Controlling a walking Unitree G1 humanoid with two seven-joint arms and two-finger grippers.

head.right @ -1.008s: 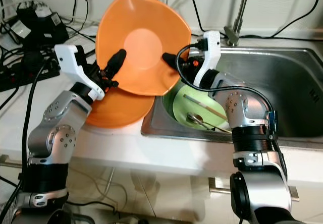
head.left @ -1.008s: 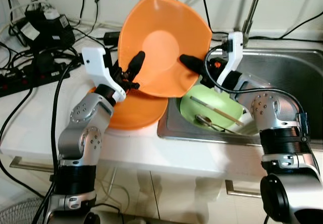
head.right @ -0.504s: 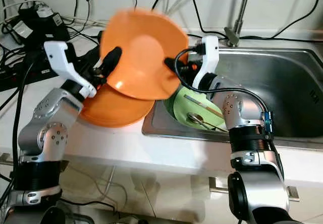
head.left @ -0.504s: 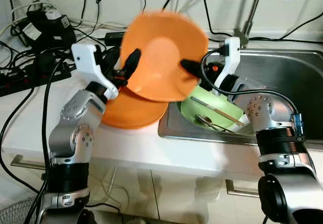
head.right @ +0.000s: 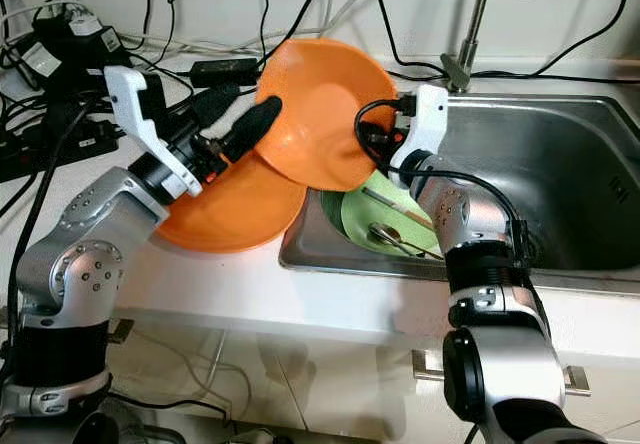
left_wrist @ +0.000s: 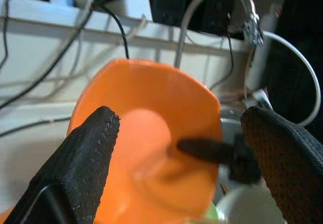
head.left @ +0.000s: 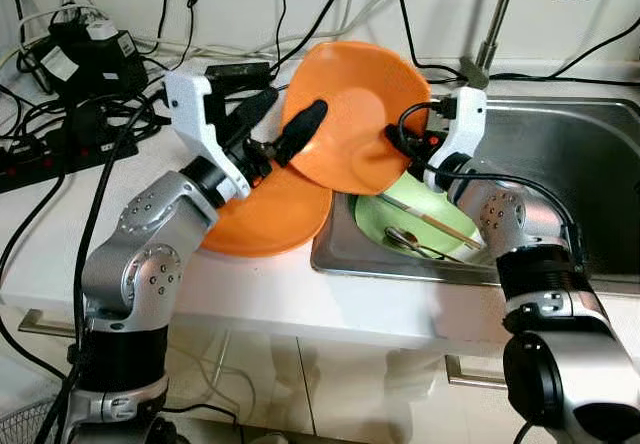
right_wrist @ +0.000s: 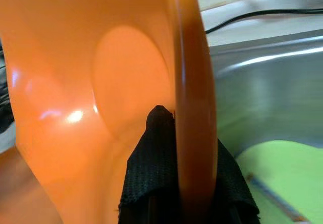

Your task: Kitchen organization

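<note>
Two orange bowls: one flat on the table (head.left: pixel 280 294) at centre frame (head.left: pixel 262 222), one tilted above the sink's (head.left: pixel 590 154) left edge (head.left: pixel 360 124). One green bowl (head.left: pixel 425 226) in the sink, holding utensils. Right gripper (head.right: pixel 372 142) clenched on the tilted bowl's rim. Left gripper (head.left: pixel 285 129), arm raised, fingers spread apart, beside that bowl.

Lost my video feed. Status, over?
Right pincer shut on orange bowl, tilted over sink edge. Left pincer open beside it. Second orange bowl beneath on counter.
</note>
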